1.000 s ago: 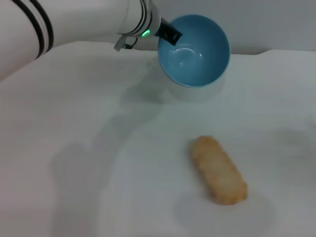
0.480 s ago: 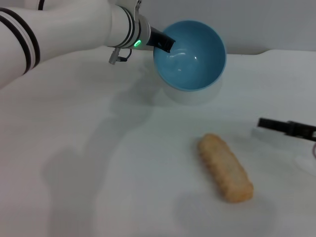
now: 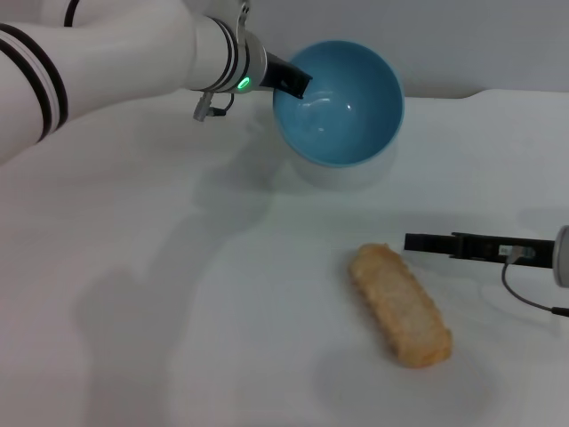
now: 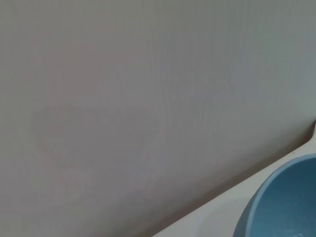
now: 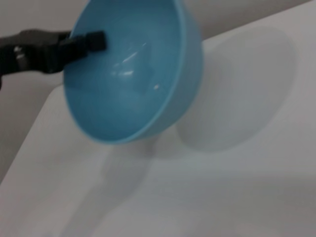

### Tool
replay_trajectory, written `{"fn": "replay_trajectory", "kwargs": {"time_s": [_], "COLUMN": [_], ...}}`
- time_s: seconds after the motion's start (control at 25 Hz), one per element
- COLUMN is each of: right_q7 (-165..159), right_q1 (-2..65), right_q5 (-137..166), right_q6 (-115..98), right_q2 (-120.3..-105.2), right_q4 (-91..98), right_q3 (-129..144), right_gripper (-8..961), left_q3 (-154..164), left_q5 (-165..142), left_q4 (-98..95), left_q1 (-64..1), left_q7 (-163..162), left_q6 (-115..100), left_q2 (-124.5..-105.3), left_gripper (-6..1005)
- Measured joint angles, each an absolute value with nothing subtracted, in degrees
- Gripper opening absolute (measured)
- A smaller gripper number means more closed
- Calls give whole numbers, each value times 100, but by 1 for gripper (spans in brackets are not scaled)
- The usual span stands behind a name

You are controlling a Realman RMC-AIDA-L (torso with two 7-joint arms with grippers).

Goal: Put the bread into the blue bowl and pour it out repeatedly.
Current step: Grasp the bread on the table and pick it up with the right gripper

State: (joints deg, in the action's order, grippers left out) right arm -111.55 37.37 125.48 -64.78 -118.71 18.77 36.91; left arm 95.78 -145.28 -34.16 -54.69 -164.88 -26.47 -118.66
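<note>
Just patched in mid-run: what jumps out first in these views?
The blue bowl is held tilted above the back of the table by the left gripper clamped on its rim, its empty inside facing the camera. The bread lies flat on the table, tan underside up, near the front right. The right gripper reaches in from the right, just beyond the bread.

Glossy light blue all over the blue bowl [image 3: 342, 111], inside and out, plain, with small white glints. Golden tan on the bread [image 3: 399, 305], slightly paler along the middle, no stripes showing. White across the table [image 3: 133, 311], with soft grey shadows. White on the left arm [image 3: 98, 53], ringed with black bands; a green light near its black left gripper [image 3: 293, 82]. Black on the right gripper [image 3: 422, 242], at the right.
</note>
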Motion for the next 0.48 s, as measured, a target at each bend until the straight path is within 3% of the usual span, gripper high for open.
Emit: {"fn": "replay_trajectory", "kwargs": {"time_s": [0.48], "right_q7": [-11164], "right_q1": [3916], "right_q5": [12547], "right_q6": [-6230], "right_q2": [-11883], "right_q4": [1453], "right_q3": [4049], "right_gripper": [396], "left_q3": [9605], "left_q5": [-14518], "left_q4": [-3419], "left_q1": [-5439], "left_q7": [-16485], "left_q6": [-2635], "left_q2": [-11882], "left_gripper": [-1]}}
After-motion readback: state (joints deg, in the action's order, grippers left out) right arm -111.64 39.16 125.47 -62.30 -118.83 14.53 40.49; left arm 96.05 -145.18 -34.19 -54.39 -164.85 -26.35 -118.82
